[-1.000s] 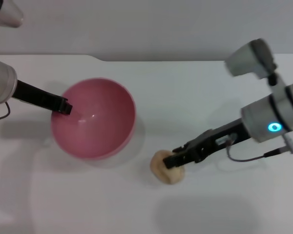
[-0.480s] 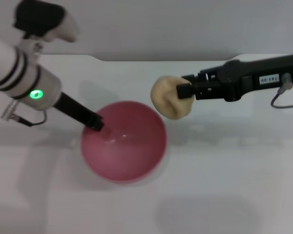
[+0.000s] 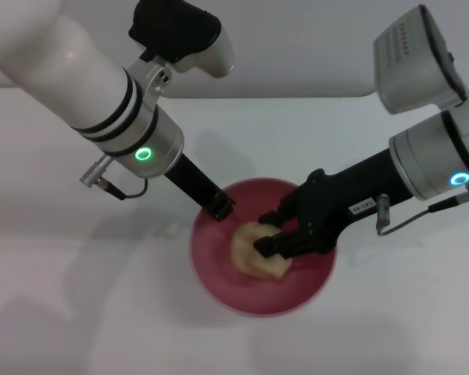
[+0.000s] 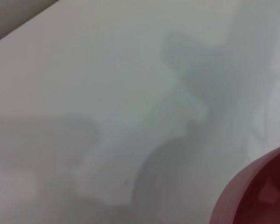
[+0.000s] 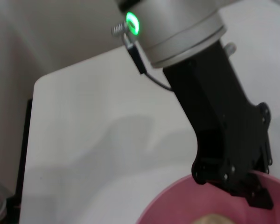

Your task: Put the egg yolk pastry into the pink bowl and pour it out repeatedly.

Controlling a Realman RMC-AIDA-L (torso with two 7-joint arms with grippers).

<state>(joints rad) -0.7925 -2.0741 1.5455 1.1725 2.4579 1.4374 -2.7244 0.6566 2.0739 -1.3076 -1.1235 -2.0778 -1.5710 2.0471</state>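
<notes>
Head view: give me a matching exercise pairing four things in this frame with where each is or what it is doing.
Things:
1. egg yolk pastry
2. pink bowl
3. left claw
4. right claw

States:
A. clamped on the bowl's rim
B. stands on the white table
C. lies inside the bowl
D. opening just above the pastry

Pairs: 1-C, 2-B, 3-A, 4-D

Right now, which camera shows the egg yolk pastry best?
The head view. There the egg yolk pastry lies inside the pink bowl with the right gripper opening just above it, while the left gripper holds the rim. The right wrist view catches only a pale sliver of it. The left wrist view shows none, just bowl edge.
</notes>
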